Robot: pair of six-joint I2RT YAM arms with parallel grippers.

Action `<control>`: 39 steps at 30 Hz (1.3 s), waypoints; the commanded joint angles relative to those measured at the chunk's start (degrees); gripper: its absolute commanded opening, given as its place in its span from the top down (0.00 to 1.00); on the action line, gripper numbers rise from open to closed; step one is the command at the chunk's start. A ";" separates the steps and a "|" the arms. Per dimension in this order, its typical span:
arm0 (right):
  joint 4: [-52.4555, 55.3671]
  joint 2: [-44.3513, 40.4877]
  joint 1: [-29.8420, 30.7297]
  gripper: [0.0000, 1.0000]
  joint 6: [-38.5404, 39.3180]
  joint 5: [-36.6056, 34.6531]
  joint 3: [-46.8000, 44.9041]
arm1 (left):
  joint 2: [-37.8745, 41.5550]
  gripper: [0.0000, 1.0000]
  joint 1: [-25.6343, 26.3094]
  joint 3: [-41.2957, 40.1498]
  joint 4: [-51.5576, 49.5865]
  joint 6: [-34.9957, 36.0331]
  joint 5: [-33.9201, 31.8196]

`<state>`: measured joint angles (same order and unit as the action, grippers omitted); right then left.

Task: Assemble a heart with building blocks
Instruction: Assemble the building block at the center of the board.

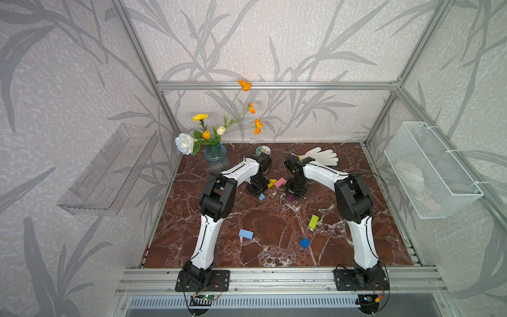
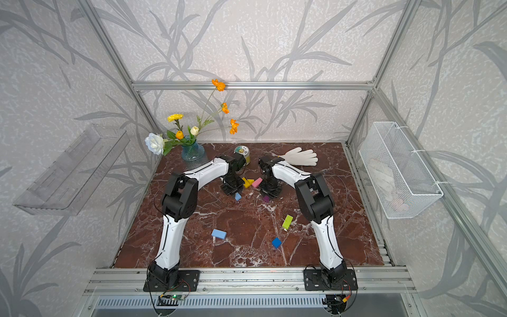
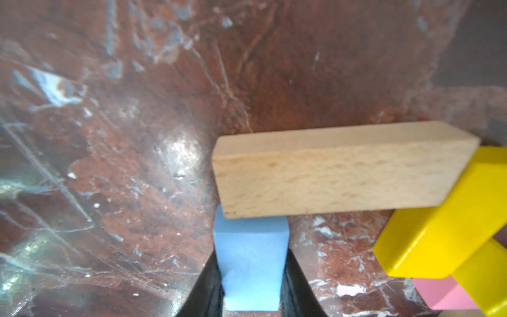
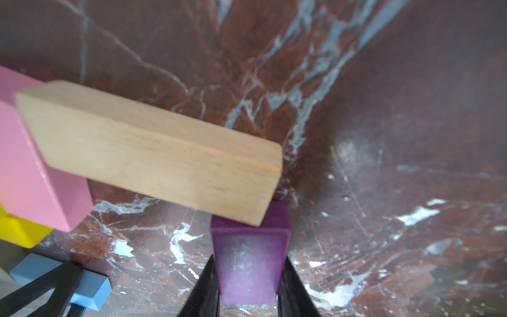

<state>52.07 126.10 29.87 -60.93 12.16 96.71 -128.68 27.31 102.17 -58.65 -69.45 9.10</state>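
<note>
I am working on the half-built heart (image 1: 280, 182), which is lying between my grippers. My left gripper (image 3: 252, 288) is pinching a light blue block (image 3: 251, 247) against the end of a wooden block (image 3: 343, 175). My right gripper (image 4: 249, 291) is pinching a purple block (image 4: 251, 247) against a second wooden block (image 4: 153, 153). Next, I judge, comes letting go gently, then fetching the green block (image 1: 313, 221). Red marble table (image 1: 274, 255); leaf-patterned walls (image 1: 274, 41).

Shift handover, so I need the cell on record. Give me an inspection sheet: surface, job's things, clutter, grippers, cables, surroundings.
Surface: marble tabletop, no spill seen.
Job's things: yellow blocks, pink block and tan blocks grouped mid-table; loose light blue block, lime green block, dark blue block nearer the arm bases.
Clutter: flower vase, round tin, white glove at the back.
Grippers: left gripper shut on held light blue block; right gripper shut on purple block.
Cables: wires at arm bases.
Surroundings: clear shelf, wire basket on side walls.
</note>
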 commanded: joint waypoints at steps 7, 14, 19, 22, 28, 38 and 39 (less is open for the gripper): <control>1.66 4.48 -0.24 1.00 -2.14 0.94 1.19 | -0.78 0.87 -0.35 0.28 -0.58 -0.86 -0.17; 2.06 4.86 -0.21 0.97 -1.93 1.05 1.42 | -0.78 0.87 -0.44 0.22 -0.49 -0.85 -0.05; 2.50 5.45 -0.19 0.78 -1.58 1.10 1.78 | -0.85 0.74 -0.50 0.22 -0.40 -0.61 0.47; 1.90 5.67 -0.17 0.64 -1.12 1.97 1.92 | -0.68 0.53 -0.42 0.15 -0.32 -0.42 0.38; 0.87 5.47 -0.14 0.20 -0.77 2.26 1.75 | -0.23 0.39 -0.51 0.14 -0.66 -0.25 0.15; 1.54 0.14 0.21 0.12 1.30 -0.20 -0.42 | 3.44 0.36 0.02 -0.46 -1.06 1.65 -0.25; 1.69 -1.03 0.19 0.12 1.71 -0.72 -0.74 | 4.36 0.35 0.04 -0.40 -1.23 2.07 -0.35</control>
<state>50.61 126.61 29.93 -60.80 14.96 98.39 -128.20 27.27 102.15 -58.33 -68.84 9.50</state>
